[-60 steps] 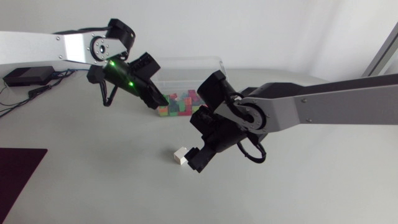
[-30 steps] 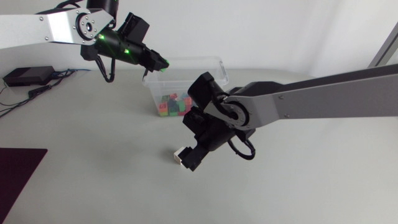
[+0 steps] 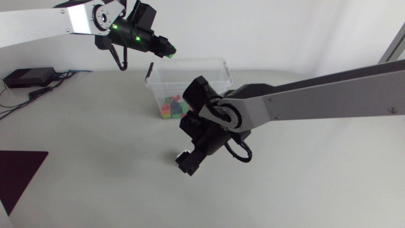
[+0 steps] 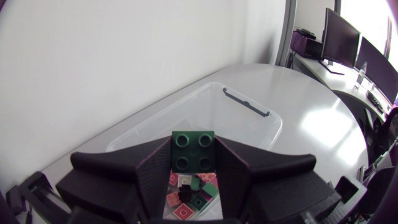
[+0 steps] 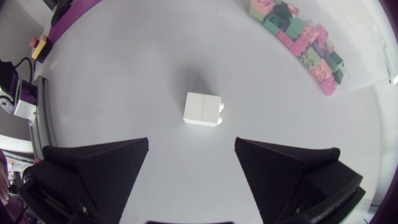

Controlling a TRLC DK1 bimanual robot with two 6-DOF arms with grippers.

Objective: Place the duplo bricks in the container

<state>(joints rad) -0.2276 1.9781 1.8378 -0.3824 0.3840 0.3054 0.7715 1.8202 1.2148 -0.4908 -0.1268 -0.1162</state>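
Grey tabletop (image 3: 95,158) bears one white brick (image 5: 203,109) beneath our wide-open right gripper (image 5: 192,142), while our left gripper (image 4: 194,163) clamps a green brick (image 4: 194,151) over the part-filled container (image 3: 216,69).

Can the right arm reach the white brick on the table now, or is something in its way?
Probably yes. The right gripper is open above the white brick, which lies alone on the bare table; nothing stands between them.
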